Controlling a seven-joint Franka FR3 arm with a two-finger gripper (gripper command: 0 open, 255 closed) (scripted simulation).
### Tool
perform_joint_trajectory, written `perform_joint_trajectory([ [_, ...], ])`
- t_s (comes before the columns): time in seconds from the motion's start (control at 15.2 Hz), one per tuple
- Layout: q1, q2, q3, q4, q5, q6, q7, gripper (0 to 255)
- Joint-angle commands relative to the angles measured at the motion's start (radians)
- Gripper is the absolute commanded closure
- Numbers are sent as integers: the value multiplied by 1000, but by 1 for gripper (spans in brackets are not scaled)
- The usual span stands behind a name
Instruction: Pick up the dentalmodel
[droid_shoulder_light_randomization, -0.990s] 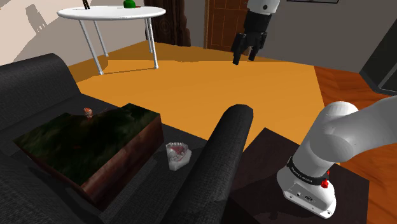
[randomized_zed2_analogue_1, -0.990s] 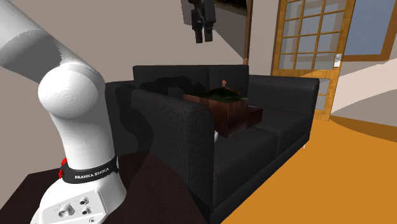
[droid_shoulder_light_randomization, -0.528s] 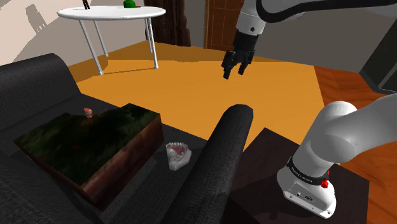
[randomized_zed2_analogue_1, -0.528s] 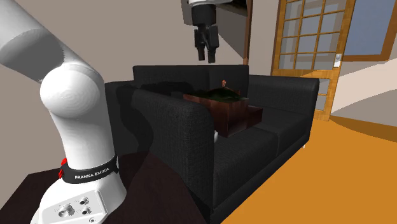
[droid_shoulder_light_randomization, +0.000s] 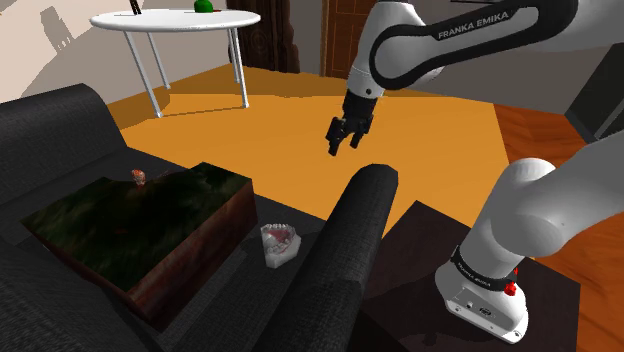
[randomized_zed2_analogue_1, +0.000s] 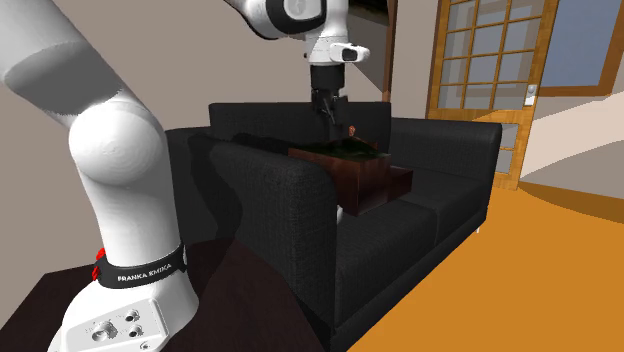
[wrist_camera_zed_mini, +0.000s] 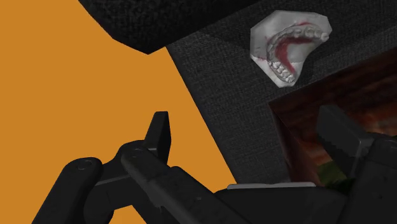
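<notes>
One target only: model (droid_shoulder_light_randomization: 281, 243) (wrist_camera_zed_mini: 289, 46) on sofa (droid_shoulder_light_randomization: 60, 130) seat, between box (droid_shoulder_light_randomization: 140, 225) and armrest (droid_shoulder_light_randomization: 350, 230). Looks rigid, light, probably smooth and brittle at teeth; best taken across outer sides of arch. Pincer (droid_shoulder_light_randomization: 340, 146) (wrist_camera_zed_mini: 248, 137) wide open, empty, high above, well apart.

We're looking at a home living room: black sofa (droid_shoulder_light_randomization: 55, 125) sitting on orange floor (droid_shoulder_light_randomization: 290, 125), white round table (droid_shoulder_light_randomization: 170, 20) standing far off at the shoulder view's left, paned wooden door (randomized_zed2_analogue_1: 490, 75) showing at the second exterior view's right.
</notes>
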Motion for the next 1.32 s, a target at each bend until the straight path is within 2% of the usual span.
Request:
perform_joint_trajectory([
  [0.0, 22, 55, 2, -24, 31, 86, -20, 0],
  [0.33, 86, 214, -2, -47, 126, 276, -92, 0],
  [0.59, 146, 362, -7, -32, 237, 414, -182, 0],
  [0.92, 216, 561, 1, 31, 439, 549, -350, 0],
  [1.25, 227, 762, 66, 140, 664, 636, -547, 0],
])
